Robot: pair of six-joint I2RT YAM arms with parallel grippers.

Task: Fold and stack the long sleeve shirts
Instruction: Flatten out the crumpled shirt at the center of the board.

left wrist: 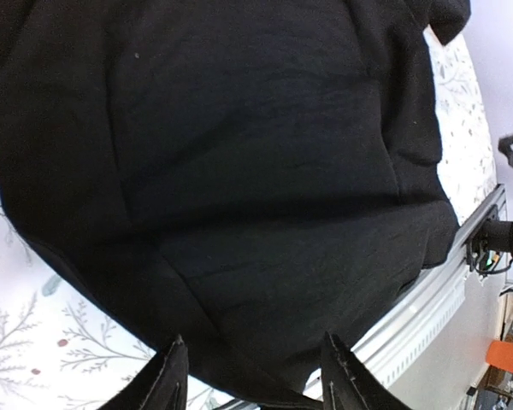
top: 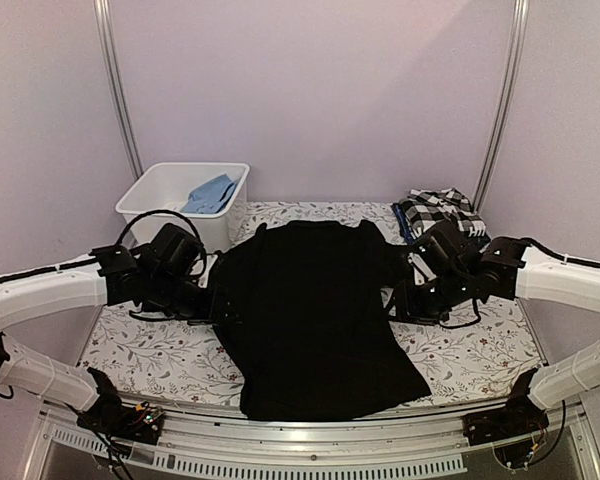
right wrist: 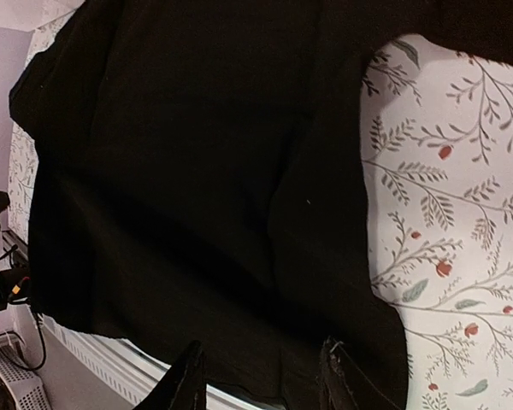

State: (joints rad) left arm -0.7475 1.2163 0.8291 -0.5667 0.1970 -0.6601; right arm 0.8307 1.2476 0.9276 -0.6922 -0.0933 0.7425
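Note:
A plain black shirt [top: 320, 320] lies spread flat in the middle of the table, its hem toward the front edge. It fills the left wrist view [left wrist: 239, 154] and most of the right wrist view [right wrist: 188, 171]. My left gripper [top: 215, 300] hovers at the shirt's left edge, jaws open and empty [left wrist: 253, 342]. My right gripper [top: 395, 300] hovers at the shirt's right edge, jaws open and empty [right wrist: 262, 350]. A black-and-white checked shirt [top: 440, 212] lies bunched at the back right. A shirt with white lettering is out of view.
A white bin [top: 150, 195] holding a blue cloth [top: 212, 193] stands at the back left. The floral table cover [top: 480, 350] shows on both sides of the shirt. A metal rail [top: 310, 440] runs along the front edge.

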